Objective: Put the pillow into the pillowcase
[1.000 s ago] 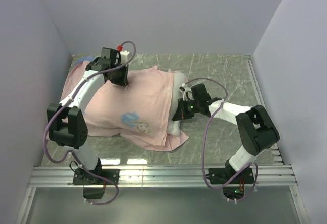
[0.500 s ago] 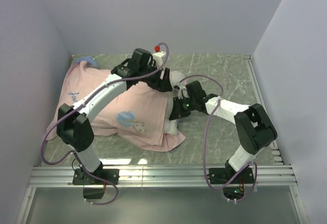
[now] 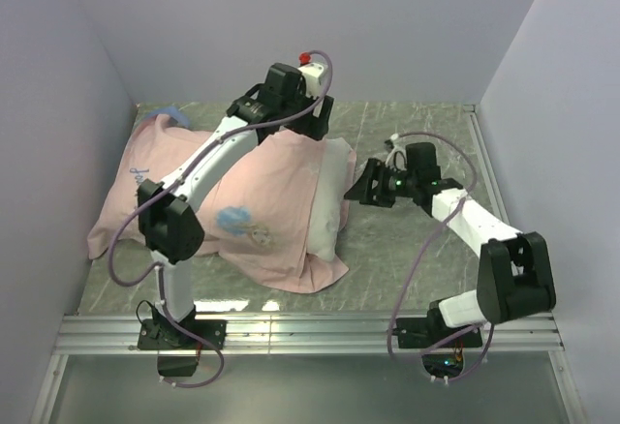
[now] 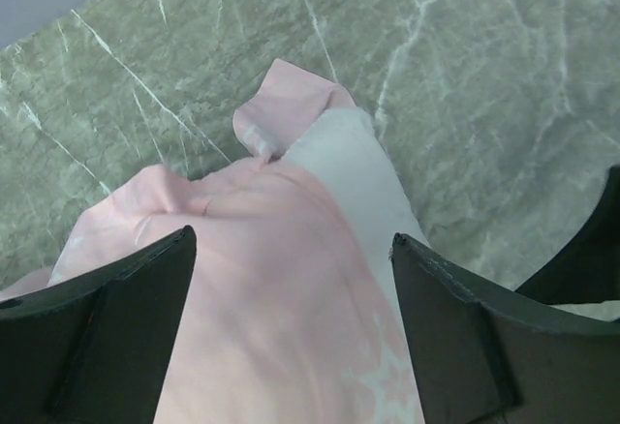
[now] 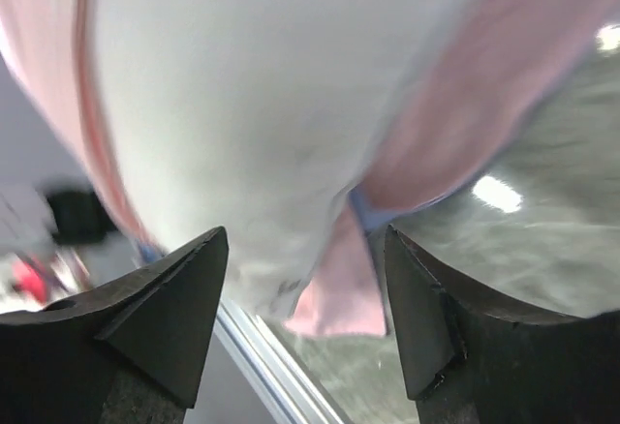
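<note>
The right end effector (image 5: 302,240) is pointing toward 9 o'clock with its jaws standing spread and nothing between them, and the bare white end of the pillow (image 3: 335,196) is lying just ahead of its fingertips. The left end effector (image 4: 291,240) is hanging at about 12 o'clock over the far corner of the pillowcase's (image 3: 252,192) mouth, jaws likewise spread wide and pinching nothing. The pillow is lying mostly inside the pink case on the bench (image 3: 417,124), its long axis running roughly from 9 to 3 o'clock, with only a white strip sticking out at the 3 o'clock end. That exposed end is facing the right arm, which looks the nearer one for pushing it in, while the left is sitting over the hem it would need to pull. The overhead view is showing the whole layout and both arms. The left wrist view is adding the folded pink corner lying beside the white edge. The right wrist view, blurred, is showing a small sliver of blue at the pillow's edge.
</note>
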### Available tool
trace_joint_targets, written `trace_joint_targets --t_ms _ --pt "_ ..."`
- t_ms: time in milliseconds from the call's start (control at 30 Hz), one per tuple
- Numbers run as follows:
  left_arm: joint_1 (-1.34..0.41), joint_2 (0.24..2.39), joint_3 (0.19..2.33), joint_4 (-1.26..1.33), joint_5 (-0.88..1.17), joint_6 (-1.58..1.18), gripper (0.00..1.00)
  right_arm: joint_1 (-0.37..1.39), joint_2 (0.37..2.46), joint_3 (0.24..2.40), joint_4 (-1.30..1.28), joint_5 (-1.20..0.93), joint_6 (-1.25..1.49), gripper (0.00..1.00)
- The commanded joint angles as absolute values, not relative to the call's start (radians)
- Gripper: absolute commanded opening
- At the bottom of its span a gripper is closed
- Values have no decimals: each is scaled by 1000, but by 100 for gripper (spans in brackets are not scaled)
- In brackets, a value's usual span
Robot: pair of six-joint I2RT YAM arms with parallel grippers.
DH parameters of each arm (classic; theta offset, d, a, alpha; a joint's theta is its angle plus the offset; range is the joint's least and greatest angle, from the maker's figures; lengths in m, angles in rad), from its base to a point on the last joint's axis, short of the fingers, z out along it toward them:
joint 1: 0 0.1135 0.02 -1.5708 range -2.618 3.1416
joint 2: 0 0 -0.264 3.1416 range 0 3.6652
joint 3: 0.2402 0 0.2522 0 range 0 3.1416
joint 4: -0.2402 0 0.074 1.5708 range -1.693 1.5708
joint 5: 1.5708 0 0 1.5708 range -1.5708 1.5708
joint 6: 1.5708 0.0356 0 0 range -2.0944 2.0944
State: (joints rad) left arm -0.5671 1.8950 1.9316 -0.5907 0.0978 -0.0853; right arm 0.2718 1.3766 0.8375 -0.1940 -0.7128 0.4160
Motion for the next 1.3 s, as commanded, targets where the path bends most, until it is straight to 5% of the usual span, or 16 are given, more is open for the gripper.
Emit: trace_joint_targets --t_ms 0,267,367,467,500,600,767,1267 --pt "-584 1978 2048 -653 35 -64 88 195 1440 897 -109 -729 610 73" --pt "-604 2105 2112 -709 3 -112 79 195 1716 948 213 -765 909 74" --pt "-603 2120 2099 -704 3 -123 67 212 1765 945 299 -767 969 74" --pt "-601 2111 2076 -672 3 -141 41 235 1810 930 427 -810 1029 63" --pt "-601 2102 2075 -663 15 -152 22 242 1827 924 445 -822 1049 57" --pt "-603 2076 2072 -617 90 -182 0 302 1850 937 434 -859 1025 47" --pt "-632 2020 2051 -523 273 -268 0 382 1885 966 405 -890 991 45" --pt "-739 1890 1868 -273 399 -506 0 405 1890 1046 286 -914 912 41"
